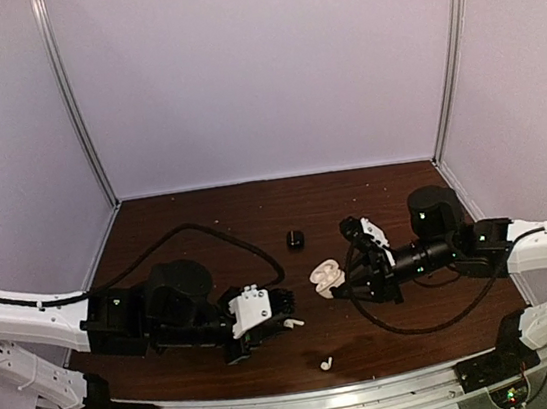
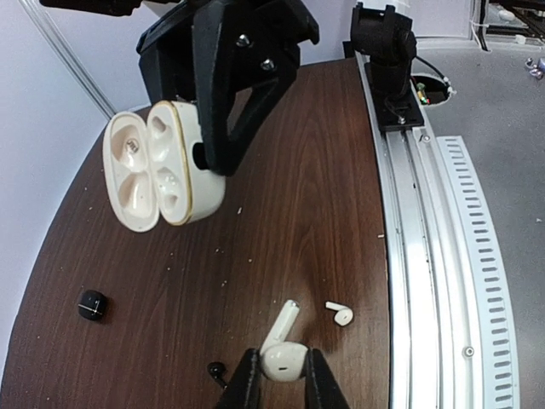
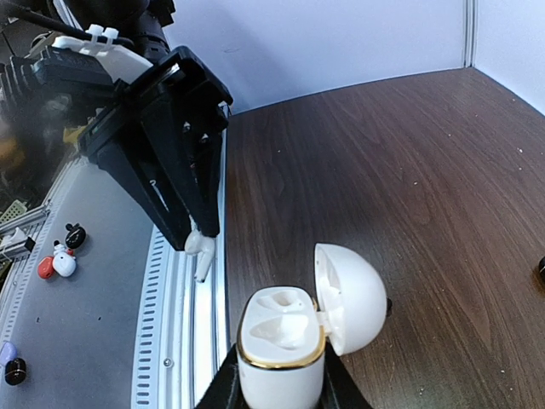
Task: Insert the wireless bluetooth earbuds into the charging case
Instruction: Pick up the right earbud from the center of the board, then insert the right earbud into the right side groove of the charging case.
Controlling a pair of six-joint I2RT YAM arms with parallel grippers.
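**A:** Top external view first. Where does the bud sit against the case?

**B:** The left pincer [image 1: 281,322] is clamped on a white earbud [image 1: 292,321], low over the table [image 1: 382,185]. The right pincer [image 1: 342,282] is closed on the charging case [image 1: 327,278], which has its lid thrown back. The case lies just beyond the bud and to its right, near but not touching. A second white earbud [image 1: 326,364] lies loose by the near edge, closer to the left arm.

**A:** And the left wrist view?

**B:** The fingers grip the bud by its head, and the stem points forward, away from the pincer and tilted a little to the right. The case hangs ahead and off to the left, clear of the table, with its two sockets facing this way. Both sockets look empty. I'd say the bud has to travel forward and to the left, and the stem needs turning into line with a socket. A black earbud [image 2: 217,370] lies on the table just left of the fingers.

**A:** Right wrist view?

**B:** The case stands upright between the fingers, gold rim up, with the lid hinged open to the right. The left pincer reaches in from the upper left with the bud at its tips, stem hanging down. The bud is off to the left of the opening, not over it. I can't tell which socket suits this bud.
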